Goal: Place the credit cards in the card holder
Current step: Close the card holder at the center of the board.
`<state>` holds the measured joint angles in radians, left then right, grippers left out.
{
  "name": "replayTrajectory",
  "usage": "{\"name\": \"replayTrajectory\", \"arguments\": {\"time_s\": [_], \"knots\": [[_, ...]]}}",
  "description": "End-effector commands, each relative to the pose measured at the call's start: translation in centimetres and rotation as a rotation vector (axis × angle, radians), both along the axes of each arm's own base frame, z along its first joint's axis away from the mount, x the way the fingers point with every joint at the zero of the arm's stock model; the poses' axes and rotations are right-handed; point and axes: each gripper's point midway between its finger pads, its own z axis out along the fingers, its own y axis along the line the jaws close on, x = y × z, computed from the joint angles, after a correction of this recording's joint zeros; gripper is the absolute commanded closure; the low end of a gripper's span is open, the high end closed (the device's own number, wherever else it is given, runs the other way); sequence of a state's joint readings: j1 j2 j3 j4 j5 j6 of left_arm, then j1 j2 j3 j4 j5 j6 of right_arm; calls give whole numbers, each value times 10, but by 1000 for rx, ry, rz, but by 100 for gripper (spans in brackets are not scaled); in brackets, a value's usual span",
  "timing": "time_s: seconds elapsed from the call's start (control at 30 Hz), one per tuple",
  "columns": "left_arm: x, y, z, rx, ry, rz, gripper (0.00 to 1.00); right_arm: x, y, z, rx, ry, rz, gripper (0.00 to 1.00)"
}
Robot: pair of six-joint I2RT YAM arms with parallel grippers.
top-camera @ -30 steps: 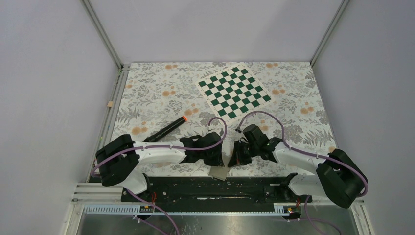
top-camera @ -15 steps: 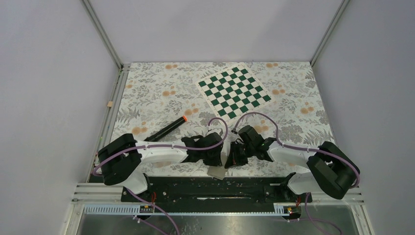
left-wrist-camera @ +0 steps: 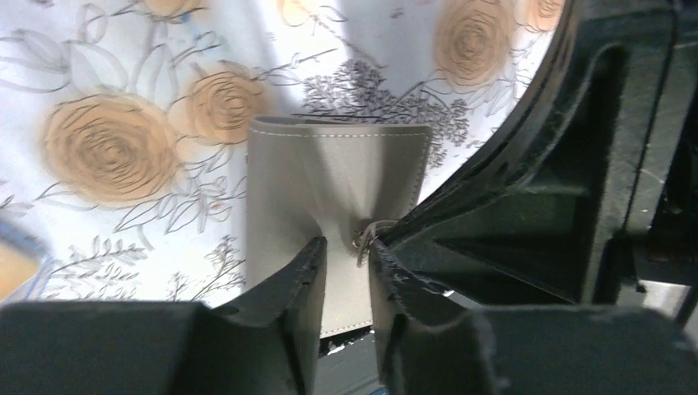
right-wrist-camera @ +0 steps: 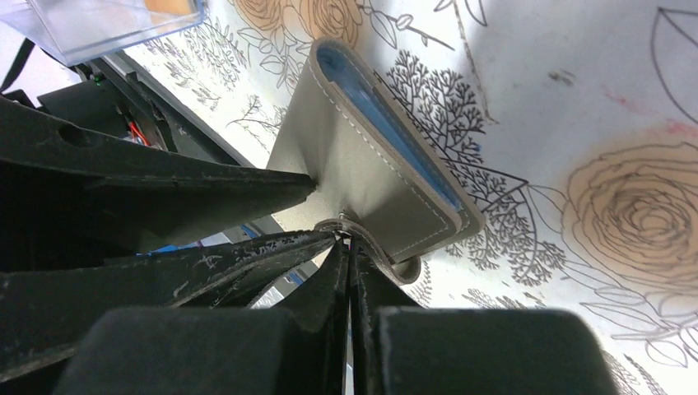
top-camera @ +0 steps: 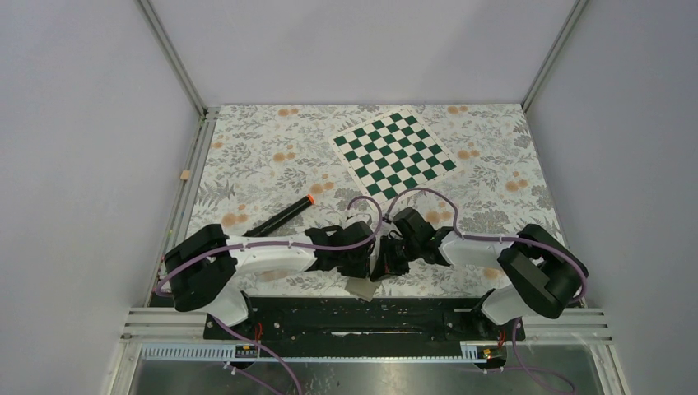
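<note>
The card holder (top-camera: 362,289) is a grey folded wallet at the table's near edge, between both grippers. In the right wrist view the card holder (right-wrist-camera: 370,156) shows its pale blue lining and a curled strap by the stud. My right gripper (right-wrist-camera: 350,243) is shut on that strap. My left gripper (left-wrist-camera: 346,247) hangs over the card holder (left-wrist-camera: 337,173) next to the stud, jaws slightly open, gripping nothing. Both grippers almost touch in the top view, left gripper (top-camera: 365,265) and right gripper (top-camera: 383,267). An orange-yellow piece (right-wrist-camera: 169,6), possibly the credit cards, lies in a clear tray.
The clear plastic tray (right-wrist-camera: 107,29) stands just beyond the card holder, by the black base rail. A black marker (top-camera: 284,216) with an orange tip lies to the left. A green-and-white chessboard (top-camera: 393,153) lies at the back. The cloth is floral.
My right arm has swung left, bringing its gripper up against the left gripper. The card holder has shifted slightly left. The left arm has barely moved.
</note>
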<state>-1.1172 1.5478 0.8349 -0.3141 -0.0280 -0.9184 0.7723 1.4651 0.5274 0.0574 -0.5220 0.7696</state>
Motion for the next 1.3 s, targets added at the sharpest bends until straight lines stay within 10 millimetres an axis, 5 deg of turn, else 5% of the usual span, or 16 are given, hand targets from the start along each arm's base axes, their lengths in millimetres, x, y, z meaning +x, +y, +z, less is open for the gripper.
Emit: {"name": "replayTrajectory", "arguments": {"time_s": [0.0, 0.23, 0.43, 0.8, 1.27], "knots": [[14, -4, 24, -37, -83, 27, 65, 5, 3, -16, -58, -33, 0, 100], [15, 20, 17, 58, -94, 60, 43, 5, 1, -23, -93, -21, -2, 100], [12, 28, 3, 100, -60, 75, 39, 6, 2, -20, -92, -25, -6, 100], [10, 30, -14, 35, 3, 94, 58, 8, -1, -23, -161, 10, -19, 100], [6, 20, -23, 5, 43, 74, 68, 3, -17, -50, -381, 95, -21, 100]]}}
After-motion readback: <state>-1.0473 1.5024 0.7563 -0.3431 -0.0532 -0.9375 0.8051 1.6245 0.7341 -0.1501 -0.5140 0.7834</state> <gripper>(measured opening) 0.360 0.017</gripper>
